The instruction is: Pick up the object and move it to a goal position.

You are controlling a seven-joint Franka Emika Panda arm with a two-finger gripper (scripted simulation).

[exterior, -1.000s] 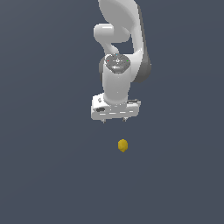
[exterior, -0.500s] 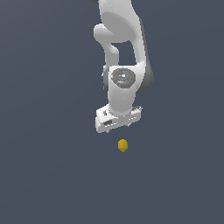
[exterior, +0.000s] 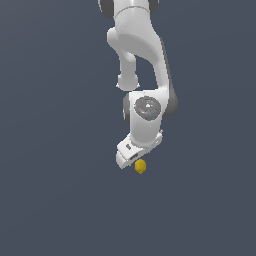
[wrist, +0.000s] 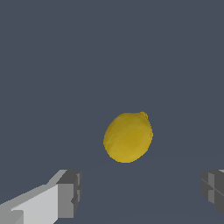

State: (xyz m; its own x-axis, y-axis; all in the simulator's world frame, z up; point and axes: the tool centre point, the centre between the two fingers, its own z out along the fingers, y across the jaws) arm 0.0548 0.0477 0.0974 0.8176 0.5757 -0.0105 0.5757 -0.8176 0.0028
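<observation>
The object [exterior: 140, 166] is a small mustard-yellow, lemon-like thing lying on the dark grey floor. In the exterior view the white arm's hand [exterior: 134, 152] hangs right over it and hides almost none of it. In the wrist view the object [wrist: 128, 137] fills the middle, bumpy-skinned with a small pointed tip. My gripper [wrist: 140, 192] is open, its two grey fingertips [wrist: 70, 192] standing wide apart with the object beyond the gap between them, touching neither.
A plain dark grey floor [exterior: 60, 200] surrounds the object on every side. The white arm [exterior: 137, 55] rises from the hand toward the exterior view's upper edge.
The hand has come down toward the object and tilted; the gap between them in the exterior view has closed. The object has not moved.
</observation>
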